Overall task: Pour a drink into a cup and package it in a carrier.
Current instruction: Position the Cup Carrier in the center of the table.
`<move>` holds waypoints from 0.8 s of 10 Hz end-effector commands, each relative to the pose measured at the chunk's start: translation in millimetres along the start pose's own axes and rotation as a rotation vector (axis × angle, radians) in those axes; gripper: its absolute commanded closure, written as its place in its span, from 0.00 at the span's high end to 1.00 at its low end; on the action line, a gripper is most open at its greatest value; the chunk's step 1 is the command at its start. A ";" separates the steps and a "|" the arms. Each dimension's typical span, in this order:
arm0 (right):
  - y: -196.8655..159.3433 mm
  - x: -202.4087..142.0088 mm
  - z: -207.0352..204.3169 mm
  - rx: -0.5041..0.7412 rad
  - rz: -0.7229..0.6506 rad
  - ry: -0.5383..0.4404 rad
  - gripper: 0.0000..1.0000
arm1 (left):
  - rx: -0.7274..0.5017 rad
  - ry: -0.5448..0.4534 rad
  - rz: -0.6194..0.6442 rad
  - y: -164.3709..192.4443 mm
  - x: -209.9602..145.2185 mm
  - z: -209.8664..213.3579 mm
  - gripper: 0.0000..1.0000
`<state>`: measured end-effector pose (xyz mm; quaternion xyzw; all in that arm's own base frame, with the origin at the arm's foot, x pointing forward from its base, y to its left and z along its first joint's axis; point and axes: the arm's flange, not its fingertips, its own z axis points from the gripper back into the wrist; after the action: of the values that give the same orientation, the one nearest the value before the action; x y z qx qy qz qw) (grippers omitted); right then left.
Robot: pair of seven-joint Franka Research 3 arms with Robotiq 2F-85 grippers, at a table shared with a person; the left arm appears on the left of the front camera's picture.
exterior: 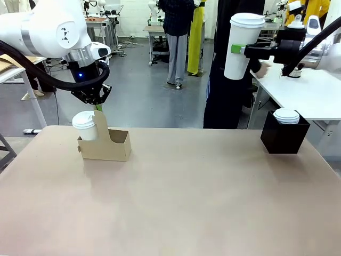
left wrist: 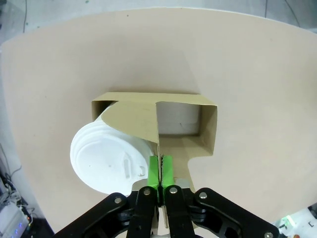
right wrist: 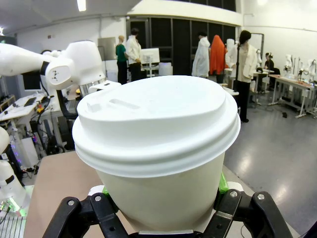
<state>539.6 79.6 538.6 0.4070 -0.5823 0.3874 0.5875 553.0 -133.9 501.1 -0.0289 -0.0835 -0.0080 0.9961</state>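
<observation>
The left pincer (left wrist: 159,172) pinches the carrier's (left wrist: 208,129) upright handle (left wrist: 157,135) with one lidded cup (left wrist: 106,161) seated beside it — lifting now could tip that lopsided load — while the right pincer (exterior: 238,51) grips a second lidded cup (exterior: 240,66) high off to the carrier's right.

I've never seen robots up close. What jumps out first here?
At the right, the right hand holds a lidded white cup high in the air. At the left, the left hand pinches the upright handle of the cardboard carrier, which seats a second cup.
</observation>
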 end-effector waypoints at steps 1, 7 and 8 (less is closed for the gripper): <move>1.9 4.1 -0.8 0.003 0.015 -0.003 0.81 | -0.003 0.001 -0.004 0.1 -0.5 0.2 0.00; 1.9 4.1 -0.8 0.003 0.015 -0.003 0.81 | -0.059 -0.061 -0.032 -8.8 -20.7 28.4 0.02; 1.9 4.1 -0.8 0.003 0.015 -0.003 0.81 | -0.049 -0.082 -0.014 -17.0 -31.8 44.3 0.02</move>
<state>539.6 79.7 538.7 0.4069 -0.5824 0.3874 0.5875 536.3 -146.4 530.8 -0.0456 -0.1090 -0.0206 0.9928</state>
